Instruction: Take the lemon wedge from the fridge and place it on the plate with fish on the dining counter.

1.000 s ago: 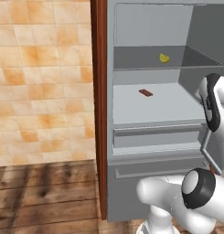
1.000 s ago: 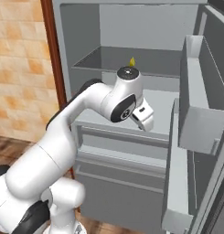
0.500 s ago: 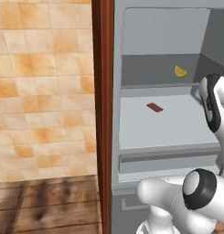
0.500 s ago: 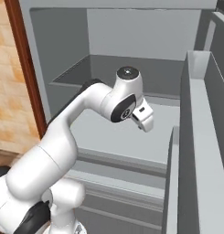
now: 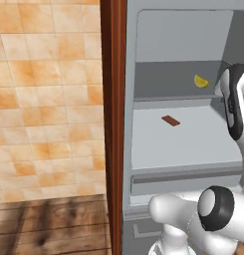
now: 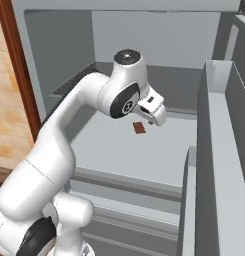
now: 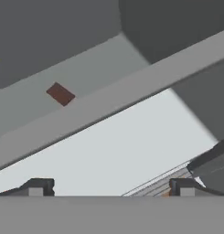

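You have the fridge [image 5: 183, 149] open in front of the base, its pale shelved interior facing both base cameras. The lemon wedge [image 5: 201, 81] lies on the upper shelf, toward the right in the left base view, nearer the front edge than the back wall and untouched. One shelf lower, the small brown piece [image 5: 170, 120] lies flat near the middle of that shelf; it also shows beside the wrist in the right base view [image 6: 139, 128] and at upper left in the hand view [image 7: 61, 94]. The claw [image 7: 109, 186] sits inside the fridge above the lower shelf, with its two fingertips [image 7: 38, 186] spread wide apart and nothing between them. In the right base view the open fridge door [image 6: 221, 165] stands at the right edge, with its door bins facing inward. A tan tiled wall [image 5: 44, 99] and a wooden floor [image 5: 49, 224] lie left of the fridge.
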